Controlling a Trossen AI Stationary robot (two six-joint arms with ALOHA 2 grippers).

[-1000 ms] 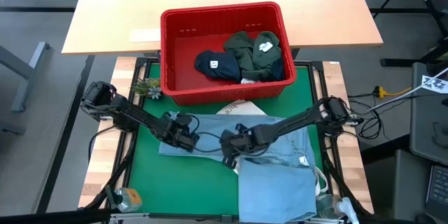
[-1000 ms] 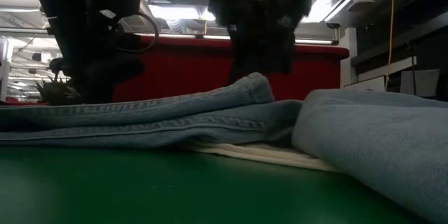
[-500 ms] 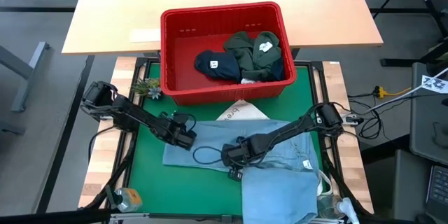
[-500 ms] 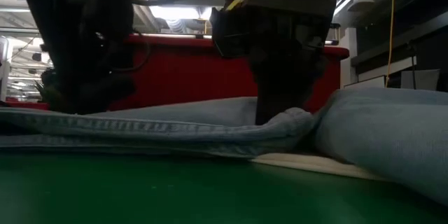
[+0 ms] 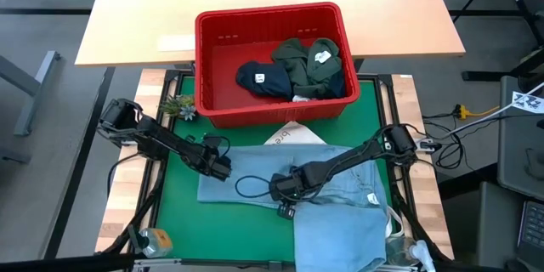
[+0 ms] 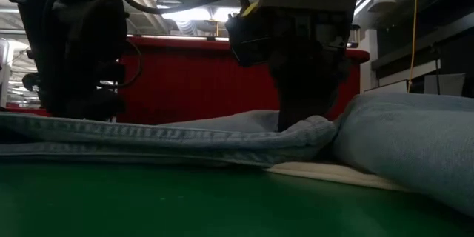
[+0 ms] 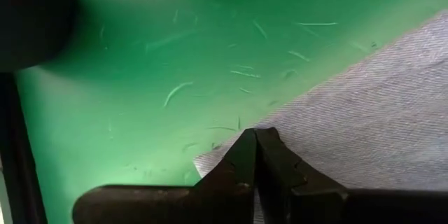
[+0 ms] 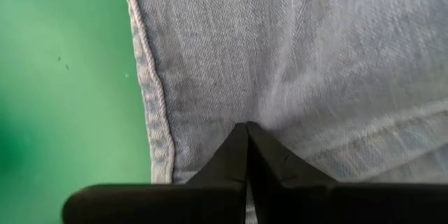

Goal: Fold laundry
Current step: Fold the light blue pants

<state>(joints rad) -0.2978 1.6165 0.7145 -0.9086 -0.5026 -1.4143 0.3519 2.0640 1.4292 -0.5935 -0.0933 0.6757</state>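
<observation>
Denim garment (image 5: 331, 200) lay spread over the green mat (image 5: 174, 212), reaching its front edge. Left gripper (image 5: 223, 168), fingers together, pinched the denim's left corner; right gripper (image 5: 285, 197), likewise closed, pinched cloth near its middle. Folded layers hid how much fabric each held.

The red basket (image 5: 272, 59) stands as a wall along the far edge of the green mat (image 5: 174, 204). In front of the basket, the light blue denim (image 5: 331, 195) covers the middle and right of the mat, with both arms low over it. The strip of mat left of the denim and the mat's front-left are free.
</observation>
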